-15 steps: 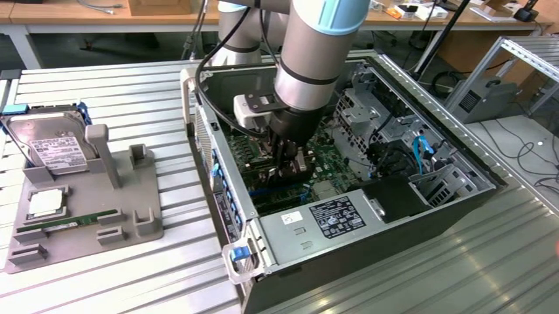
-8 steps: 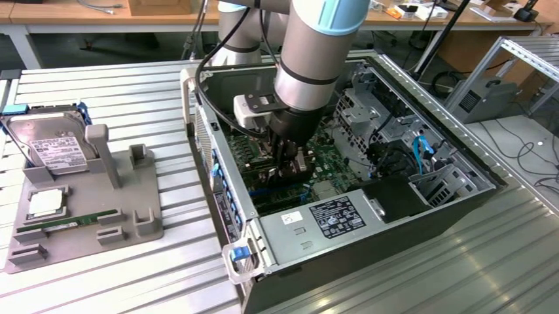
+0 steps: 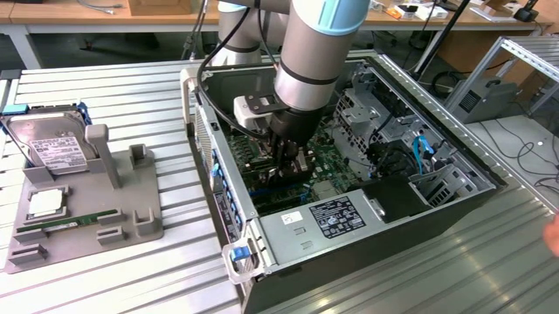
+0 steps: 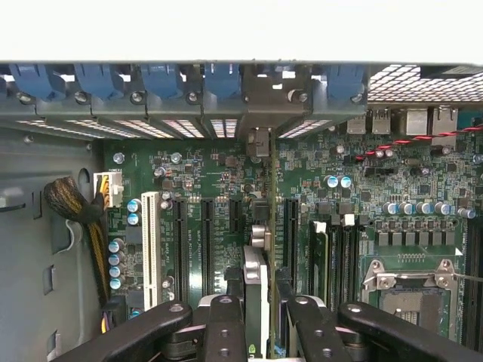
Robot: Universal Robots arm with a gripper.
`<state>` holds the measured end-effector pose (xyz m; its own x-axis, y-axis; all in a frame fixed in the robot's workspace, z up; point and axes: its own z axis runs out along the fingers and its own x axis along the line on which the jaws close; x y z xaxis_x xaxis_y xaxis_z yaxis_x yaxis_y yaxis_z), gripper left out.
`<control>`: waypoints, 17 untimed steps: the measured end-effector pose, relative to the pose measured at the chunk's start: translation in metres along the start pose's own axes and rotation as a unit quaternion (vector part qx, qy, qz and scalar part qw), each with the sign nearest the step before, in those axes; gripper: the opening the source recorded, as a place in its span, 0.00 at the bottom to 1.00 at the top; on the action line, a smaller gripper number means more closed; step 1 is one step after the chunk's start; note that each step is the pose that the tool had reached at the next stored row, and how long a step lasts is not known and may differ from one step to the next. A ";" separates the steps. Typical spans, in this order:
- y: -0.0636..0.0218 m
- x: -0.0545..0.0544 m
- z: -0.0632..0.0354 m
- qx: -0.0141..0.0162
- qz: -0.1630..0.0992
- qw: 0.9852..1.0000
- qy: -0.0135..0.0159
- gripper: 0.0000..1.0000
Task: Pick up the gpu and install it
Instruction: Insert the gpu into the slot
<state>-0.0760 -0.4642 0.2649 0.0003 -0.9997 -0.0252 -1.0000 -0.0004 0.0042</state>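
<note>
- gpu [image 4: 256, 279] is standing on edge between the fingers [image 4: 226, 320], inside the open computer case [image 3: 288, 258], with its length running away from the fingers toward the rear wall of the case.
- gripper [image 4: 260, 302] is reaching down into the case; its two black fingers are pressing on the card's opposite faces, clamped on it.
- Directly below the fingers, the green motherboard [image 4: 211, 170] is lying flat. Dark expansion slots [image 4: 205, 241] are running parallel to the card on both sides of it, and I cannot tell whether the card's lower edge is entering a slot.
- Further out on one side of the fingers, a white slot [image 4: 149, 241] and a sleeved cable bundle [image 4: 72, 204] are sitting. On the other side, the metal processor socket [image 4: 411, 283] is lying open to view.
- Beyond the fingertips, at the card's far end, a row of blue latches [image 4: 162, 79] is lining the rear slot openings.
- Well apart from the fingers, outside the case toward the exterior view's left, a grey holder [image 3: 122, 203] is resting on the slatted table [image 3: 131, 85], carrying a hard drive [image 3: 57, 147] leaning upright and a green memory stick [image 3: 74, 222] standing on its long edge.
</note>
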 end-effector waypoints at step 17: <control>0.0000 0.000 0.0007 0.000 0.000 1.000 0.000 0.27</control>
<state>-0.0760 -0.4642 0.2642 0.0001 -0.9997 -0.0249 -1.0000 -0.0002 0.0042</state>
